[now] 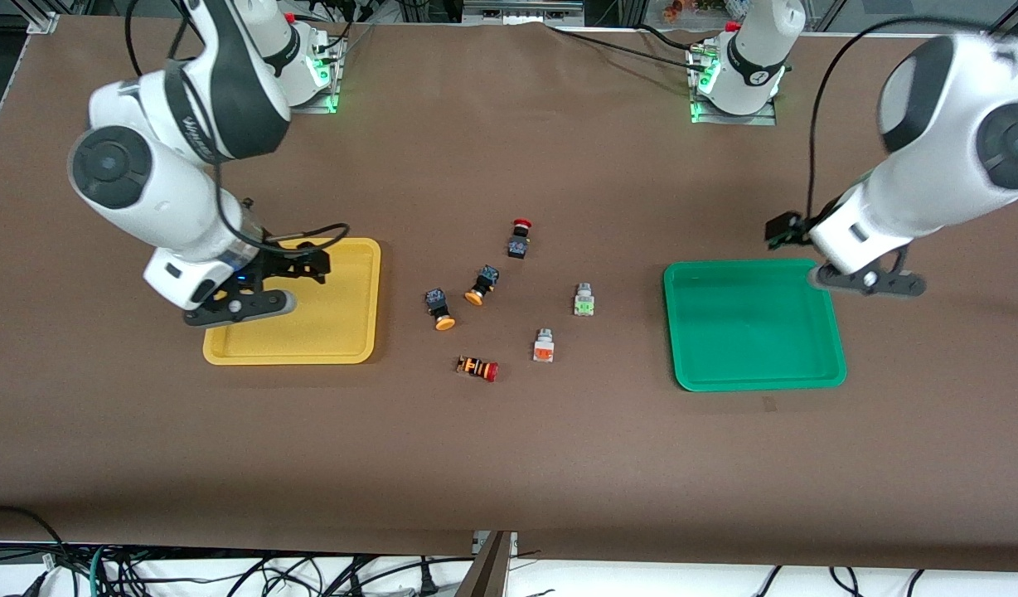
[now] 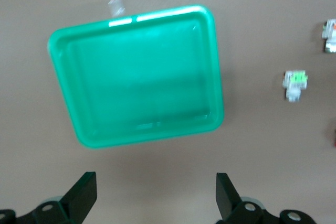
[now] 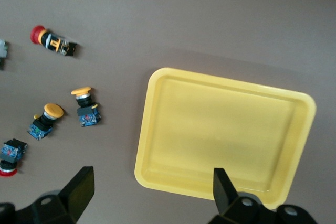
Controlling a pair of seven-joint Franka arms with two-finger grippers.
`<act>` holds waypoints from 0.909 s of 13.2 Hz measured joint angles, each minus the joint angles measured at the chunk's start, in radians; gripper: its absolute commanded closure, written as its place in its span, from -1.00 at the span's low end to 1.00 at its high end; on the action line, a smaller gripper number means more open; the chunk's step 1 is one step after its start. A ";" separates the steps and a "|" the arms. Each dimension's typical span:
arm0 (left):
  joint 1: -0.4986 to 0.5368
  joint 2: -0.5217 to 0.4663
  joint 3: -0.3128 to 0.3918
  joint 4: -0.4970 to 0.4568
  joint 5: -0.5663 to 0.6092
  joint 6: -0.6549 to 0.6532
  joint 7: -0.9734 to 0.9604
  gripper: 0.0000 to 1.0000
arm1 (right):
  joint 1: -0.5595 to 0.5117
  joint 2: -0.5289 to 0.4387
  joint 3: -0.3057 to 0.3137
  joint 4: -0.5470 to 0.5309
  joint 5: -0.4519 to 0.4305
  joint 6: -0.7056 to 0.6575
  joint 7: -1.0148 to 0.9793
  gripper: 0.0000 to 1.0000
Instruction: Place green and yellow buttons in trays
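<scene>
I see six buttons lying loose on the brown table [image 1: 509, 464], between the two trays. The two black-bodied yellow-capped ones lie side by side: one yellow-capped button [image 1: 440, 308] nearer the yellow tray [image 1: 343, 348], the second yellow-capped button [image 1: 482, 285] just beside it, a little farther from the front camera. The green-faced white button [image 1: 584, 300] sits closest to the green tray [image 1: 807, 375], and the orange-faced white button [image 1: 544, 346] lies nearer the front camera than it. Two others share the cluster: a red-capped black button [image 1: 519, 237], farthest from the camera, and an orange-striped red-capped button [image 1: 477, 368], nearest to it. None of them touches another or a tray.

Both trays lie flat with nothing in them, the yellow one toward the right arm's end, the green one toward the left arm's end.

My right gripper [image 3: 149, 190] hangs over the yellow tray's edge, on the side toward the buttons. Its jaws are spread wide, the fingers [image 3: 81, 184] gripping nothing and touching nothing. My left gripper [image 2: 156, 192] hangs over bare table just by the middle of the green tray's edge that lies farthest from the front camera. Its jaws are likewise spread wide, and its fingers [image 2: 84, 190] carry nothing.
</scene>
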 measured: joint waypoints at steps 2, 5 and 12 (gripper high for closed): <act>-0.040 0.093 -0.001 0.001 -0.001 0.097 -0.022 -1.00 | 0.026 0.052 0.000 -0.001 0.001 0.026 0.000 -1.00; -0.124 0.210 -0.004 0.006 -0.001 0.248 -0.098 -1.00 | 0.081 0.126 0.001 -0.008 0.001 0.128 0.013 -1.00; -0.339 0.424 -0.007 0.010 -0.061 0.547 -0.409 -1.00 | 0.213 0.264 0.006 -0.108 0.002 0.403 0.199 -1.00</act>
